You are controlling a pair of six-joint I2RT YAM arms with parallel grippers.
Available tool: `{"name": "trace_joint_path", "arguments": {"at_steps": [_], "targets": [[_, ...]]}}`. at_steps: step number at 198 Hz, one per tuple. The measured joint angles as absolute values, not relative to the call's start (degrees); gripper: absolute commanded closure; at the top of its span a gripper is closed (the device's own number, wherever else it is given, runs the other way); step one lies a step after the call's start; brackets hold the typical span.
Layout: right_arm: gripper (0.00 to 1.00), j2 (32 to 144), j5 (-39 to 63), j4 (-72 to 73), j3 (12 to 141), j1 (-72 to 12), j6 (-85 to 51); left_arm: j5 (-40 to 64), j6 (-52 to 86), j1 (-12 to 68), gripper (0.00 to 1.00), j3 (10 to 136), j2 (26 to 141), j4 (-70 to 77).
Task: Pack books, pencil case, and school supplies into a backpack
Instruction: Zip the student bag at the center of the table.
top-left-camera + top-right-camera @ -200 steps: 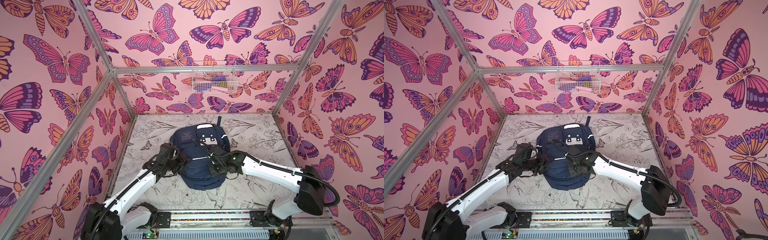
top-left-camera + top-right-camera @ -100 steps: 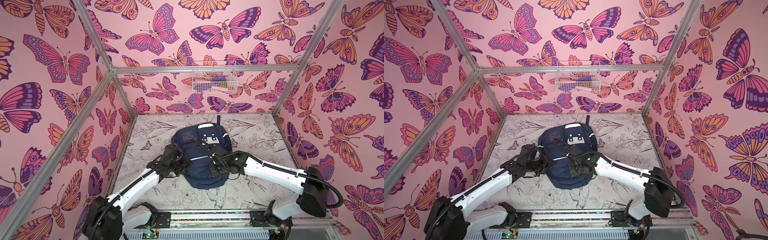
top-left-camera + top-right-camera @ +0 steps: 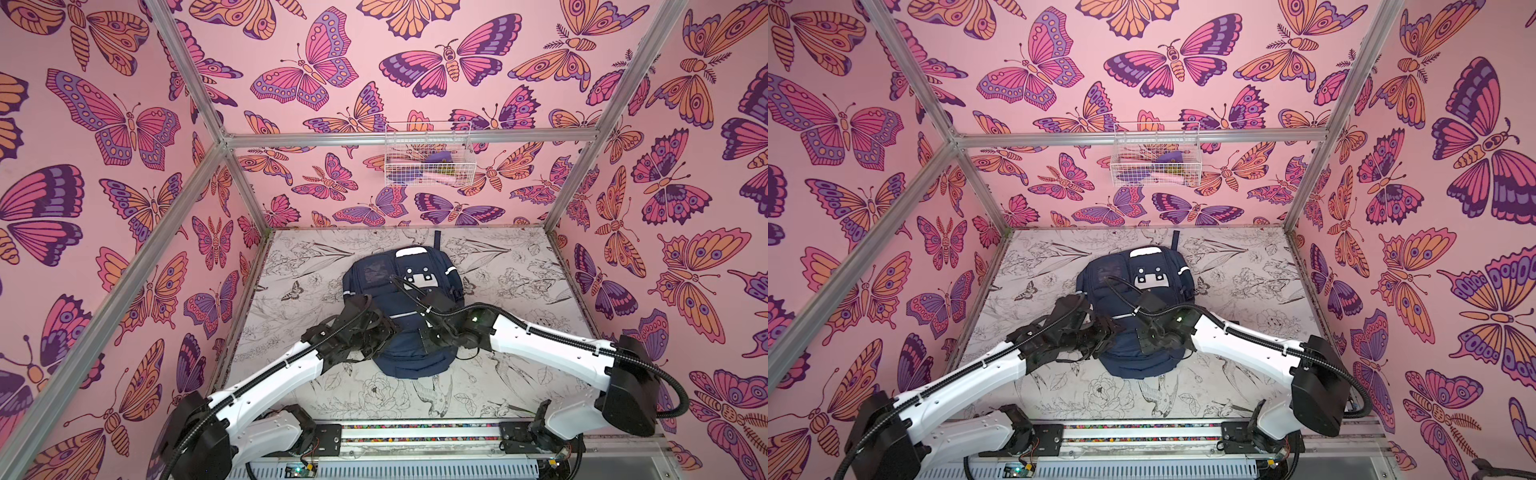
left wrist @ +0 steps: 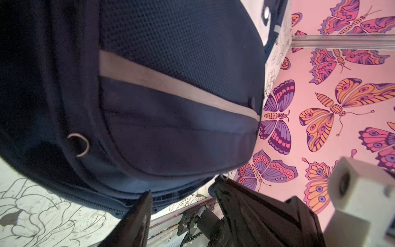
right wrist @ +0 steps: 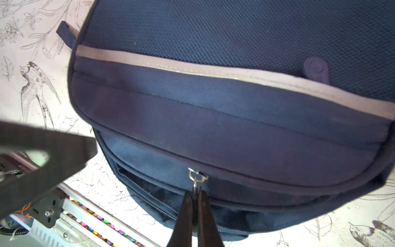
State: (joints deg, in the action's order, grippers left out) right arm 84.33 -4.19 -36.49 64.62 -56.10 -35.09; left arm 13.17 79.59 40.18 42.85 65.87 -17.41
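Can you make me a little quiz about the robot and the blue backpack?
1. True or false: the right pincer is shut on the backpack's zip pull.
2. Where is the wire basket? A: on the table. B: up on the back wall. C: inside the backpack.
3. Fill in: the left pincer's jaws are ____.
Key: 1 true; 2 B; 3 open.
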Motion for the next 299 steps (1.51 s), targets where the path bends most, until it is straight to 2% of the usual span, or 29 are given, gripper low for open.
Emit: {"name": "trace_joint_path", "arguments": {"at_steps": [30, 56, 78, 99, 113, 134, 229, 275, 299], "targets": [[1.00, 83.53, -4.14, -35.42, 63.96, -56.40, -35.92, 11.92, 80.90, 40.21, 0.36, 44.18, 68.79, -16.01], [1.00, 83.44, -4.27, -34.81, 63.68, -56.90, -36.49, 11.31, 81.45, 40.56, 0.42, 45.34, 71.55, -15.97], [1.00, 83.44, -4.82, -34.63, 63.46, -57.32, -37.12, 10.63, 81.62, 40.97, 0.57, 45.54, 73.63, -16.43], [1.00, 83.44, -5.50, -34.83, 63.33, -57.56, -37.28, 9.65, 82.06, 40.84, 0.79, 45.10, 73.69, -16.29], [1.00, 83.31, -6.11, -35.05, 63.29, -57.78, -37.23, 9.30, 82.41, 40.47, 0.84, 44.38, 72.99, -15.49], [1.00, 82.41, -7.55, -35.40, 63.24, -58.33, -36.56, 9.58, 82.67, 39.31, 1.00, 43.35, 70.26, -14.57], [1.00, 77.58, -17.76, -40.01, 59.13, -54.37, -25.69, 16.86, 74.06, 28.53, 1.00, 40.40, 63.70, -18.74], [1.00, 78.19, -17.54, -37.10, 59.11, -48.60, -19.18, 19.68, 68.53, 28.12, 1.00, 41.36, 64.23, -19.38], [1.00, 82.08, -15.29, -35.57, 61.19, -44.47, -15.97, 20.10, 66.11, 28.01, 1.00, 41.87, 65.04, -19.46]]}}
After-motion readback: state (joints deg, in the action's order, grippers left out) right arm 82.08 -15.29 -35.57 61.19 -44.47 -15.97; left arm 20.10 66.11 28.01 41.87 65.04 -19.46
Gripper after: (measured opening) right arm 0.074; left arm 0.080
